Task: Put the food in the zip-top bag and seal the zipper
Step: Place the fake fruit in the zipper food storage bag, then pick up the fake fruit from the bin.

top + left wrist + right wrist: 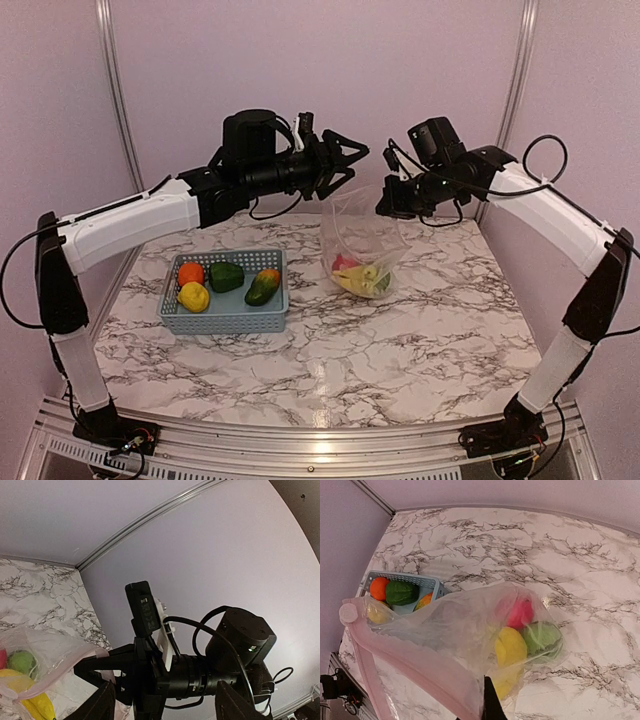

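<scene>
The clear zip-top bag (362, 240) hangs above the table's back right with its bottom on the marble. My right gripper (388, 203) is shut on its mouth edge. Inside lie a red apple (521, 612), a yellow banana (510, 649) and a green melon (543, 638). The pinkish zipper (420, 672) runs along the mouth, beside my right gripper's dark finger (490, 702). My left gripper (347, 163) is open and empty in the air, just left of the bag's mouth. The orange (191, 273), lemon (194, 297), green pepper (227, 276) and mango (263, 286) lie in the basket.
The grey-blue perforated basket (226, 320) stands at the left middle of the marble table (400, 350). It also shows in the right wrist view (425, 582). Lilac walls close the back and sides. The left wrist view shows the right arm's wrist (240, 640) close ahead.
</scene>
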Robot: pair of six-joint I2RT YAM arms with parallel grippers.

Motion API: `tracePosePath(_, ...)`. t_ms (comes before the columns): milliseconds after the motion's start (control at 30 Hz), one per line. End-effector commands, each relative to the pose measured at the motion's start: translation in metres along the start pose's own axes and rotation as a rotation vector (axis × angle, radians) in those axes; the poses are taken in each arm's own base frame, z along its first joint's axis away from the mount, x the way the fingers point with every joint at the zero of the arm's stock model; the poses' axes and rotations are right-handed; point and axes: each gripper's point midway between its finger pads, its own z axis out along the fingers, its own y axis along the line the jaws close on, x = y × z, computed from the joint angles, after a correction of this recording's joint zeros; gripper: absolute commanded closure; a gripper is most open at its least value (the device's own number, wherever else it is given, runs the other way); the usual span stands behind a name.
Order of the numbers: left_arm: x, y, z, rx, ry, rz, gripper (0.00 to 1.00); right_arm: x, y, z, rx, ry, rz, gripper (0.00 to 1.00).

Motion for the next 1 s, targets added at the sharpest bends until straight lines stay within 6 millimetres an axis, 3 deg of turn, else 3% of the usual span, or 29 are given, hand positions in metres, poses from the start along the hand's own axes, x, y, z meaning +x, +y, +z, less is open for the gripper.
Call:
tracePosePath(0, -0.001, -0.02, -0.032, 0.01, 0.06, 0.167, 0.32, -0.008, 0.001, -0.008, -0.02, -0.044, -0.019, 1.0)
tracePosePath(100, -0.001, 0.01, -0.049, -0.141, 0.091, 0.222, 0.34, -0.025, -0.02, -0.021, 0.057, -0.08, -0.026, 1.0)
tracePosePath(267, -0.026, 0.073, -0.094, -0.402, 0.036, 0.235, 0.35, -0.065, -0.112, -0.074, 0.228, -0.187, 0.101, 1.0)
tracePosePath(333, -0.029, 0.085, -0.107, -0.429, 0.031, 0.221, 0.35, -0.081, -0.124, -0.1, 0.278, -0.257, 0.091, 1.0)
tracePosePath(400, -0.031, 0.093, -0.117, -0.454, 0.032, 0.228, 0.35, -0.088, -0.126, -0.112, 0.311, -0.288, 0.07, 1.0)
tracePosePath(633, -0.025, 0.116, -0.129, -0.532, 0.077, 0.216, 0.35, -0.013, -0.103, -0.026, 0.16, -0.032, 0.078, 1.0)
tracePosePath(967, -0.015, 0.15, -0.146, -0.681, 0.163, 0.265, 0.35, 0.011, -0.073, 0.006, 0.066, 0.049, 0.054, 1.0)
